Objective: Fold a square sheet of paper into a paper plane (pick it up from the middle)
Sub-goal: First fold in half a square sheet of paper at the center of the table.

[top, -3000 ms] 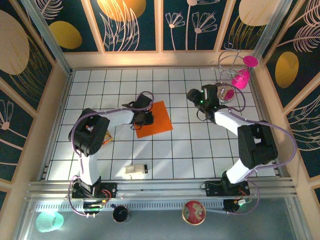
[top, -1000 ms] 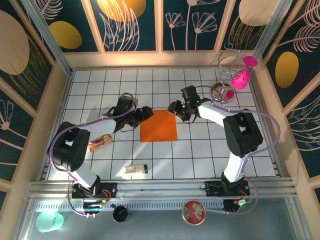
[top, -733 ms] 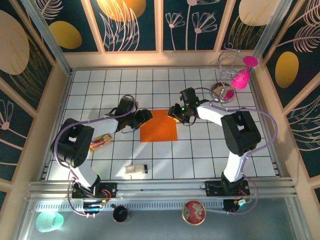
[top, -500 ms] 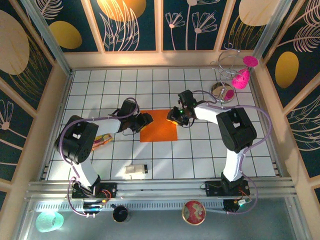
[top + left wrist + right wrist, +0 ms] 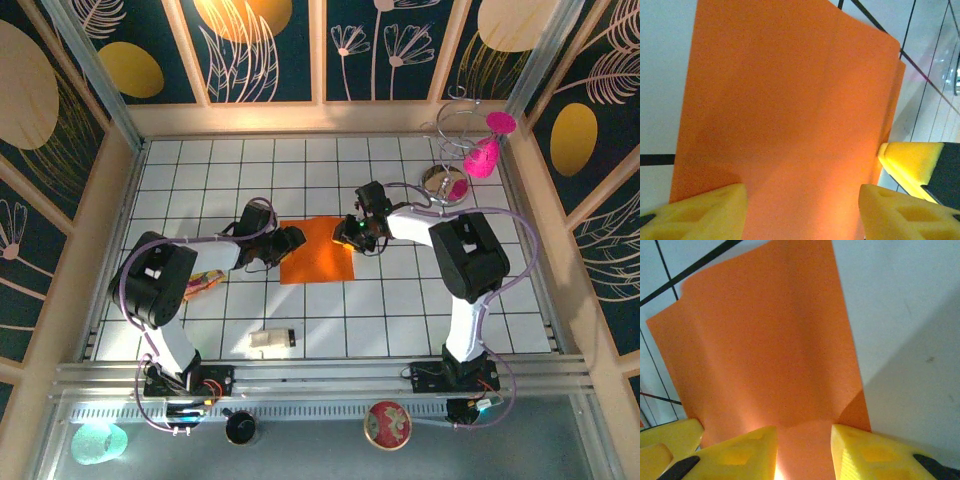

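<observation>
The square sheet of paper (image 5: 318,255) is bright orange and lies flat on the white tiles between the two arms. My left gripper (image 5: 288,243) sits low at its left edge. In the left wrist view the gripper (image 5: 802,214) is open, its yellow fingers (image 5: 705,212) wide apart over the paper (image 5: 785,100). My right gripper (image 5: 350,233) is at the sheet's right edge. Its jaws (image 5: 802,452) stand narrowly open, with a raised bit of the paper (image 5: 765,340) between the pads and a small flap lifted beside them. No paper plane is formed.
A crinkled multicoloured wrapper (image 5: 200,283) lies right of the left arm's elbow. A small beige block (image 5: 272,340) sits near the front rail. A wire stand with pink pieces (image 5: 470,150) fills the back right corner. Wooden walls ring the tiled floor.
The right gripper has moved inward to the right edge of the sheet. The right jaws have narrowed. The sheet, skewed three seconds ago, now lies square to the tiles.
</observation>
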{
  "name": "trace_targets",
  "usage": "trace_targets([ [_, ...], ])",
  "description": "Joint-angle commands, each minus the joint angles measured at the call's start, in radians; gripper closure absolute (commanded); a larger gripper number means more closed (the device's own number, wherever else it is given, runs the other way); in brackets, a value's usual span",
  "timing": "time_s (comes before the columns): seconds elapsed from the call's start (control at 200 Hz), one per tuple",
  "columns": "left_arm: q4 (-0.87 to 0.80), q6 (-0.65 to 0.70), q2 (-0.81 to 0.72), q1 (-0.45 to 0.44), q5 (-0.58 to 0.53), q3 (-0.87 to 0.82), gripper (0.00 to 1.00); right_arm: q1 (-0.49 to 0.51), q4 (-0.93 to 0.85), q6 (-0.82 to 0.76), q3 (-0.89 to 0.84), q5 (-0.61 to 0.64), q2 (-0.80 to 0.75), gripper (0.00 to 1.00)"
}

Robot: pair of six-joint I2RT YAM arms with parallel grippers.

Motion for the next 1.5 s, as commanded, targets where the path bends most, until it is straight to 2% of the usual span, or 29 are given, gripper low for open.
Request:
trace_targets([
  [0.0,0.015,-0.023,0.012,-0.003,0.001,-0.052,0.34,0.014,0.032,0.003,0.002,-0.025,0.037,0.65],
  [0.155,0.079,-0.049,-0.028,-0.003,0.003,-0.083,0.2,0.015,0.087,0.024,-0.003,-0.051,0.043,0.65],
  [0.275,0.087,-0.051,-0.032,-0.003,0.006,-0.086,0.15,0.023,0.121,0.039,0.005,-0.078,0.057,0.67],
  [0.466,0.049,-0.04,-0.025,-0.003,-0.002,-0.069,0.18,0.046,0.135,0.051,0.047,-0.099,0.09,0.73],
  [0.846,-0.043,0.003,-0.005,-0.003,-0.024,-0.03,0.25,0.118,0.187,0.092,0.087,-0.14,0.14,0.76],
  [1.021,-0.08,0.024,0.003,-0.003,-0.034,-0.006,0.33,0.123,0.222,0.102,0.081,-0.167,0.132,0.78],
  [1.266,-0.092,0.067,-0.025,-0.003,-0.052,0.026,0.56,0.076,0.263,0.091,0.011,-0.108,0.006,0.77],
  [1.362,-0.067,0.098,-0.063,-0.003,-0.045,0.038,0.65,0.057,0.32,0.073,-0.079,-0.043,-0.109,0.72],
  [1.497,0.012,0.13,-0.127,-0.003,0.009,0.045,0.69,-0.052,0.41,0.062,-0.204,-0.005,-0.27,0.61],
])
